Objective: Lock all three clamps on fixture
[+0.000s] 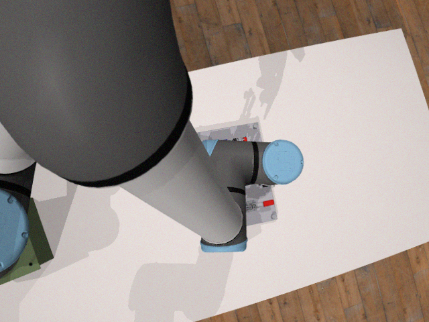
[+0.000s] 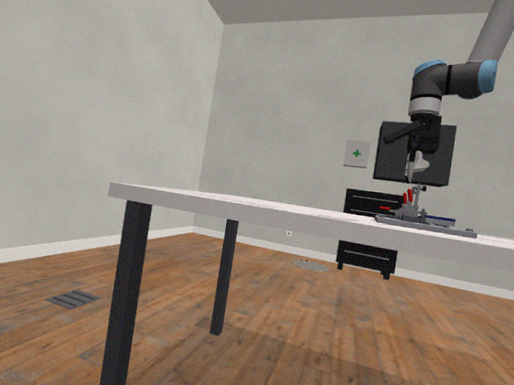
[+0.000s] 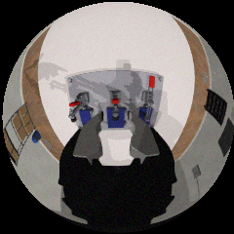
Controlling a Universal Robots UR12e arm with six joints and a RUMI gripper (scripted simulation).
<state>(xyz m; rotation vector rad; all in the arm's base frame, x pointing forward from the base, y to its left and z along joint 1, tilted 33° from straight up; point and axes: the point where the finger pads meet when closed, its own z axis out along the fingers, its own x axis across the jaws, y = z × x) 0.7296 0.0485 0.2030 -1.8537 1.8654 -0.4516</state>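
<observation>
The grey fixture plate (image 3: 113,93) lies on the white table and carries three toggle clamps with red handles over blue parts. In the wrist view the left clamp's handle (image 3: 74,103) points sideways, the middle clamp's handle (image 3: 115,101) stands up, and the right clamp's handle (image 3: 151,82) lies flat, pointing away. My gripper (image 3: 115,111) hangs just above the middle clamp, fingers partly apart with nothing between them. From the side, the gripper (image 2: 409,176) is a little above the upright red handles (image 2: 407,196). From overhead, my arm hides most of the fixture (image 1: 261,204); one flat red handle (image 1: 268,202) shows.
The fixture sits near the middle of the white table (image 1: 312,138). A black cabinet (image 2: 373,203) and a dark wall panel (image 2: 413,152) stand behind the table. My arm's base (image 1: 13,229) is at the table's left end.
</observation>
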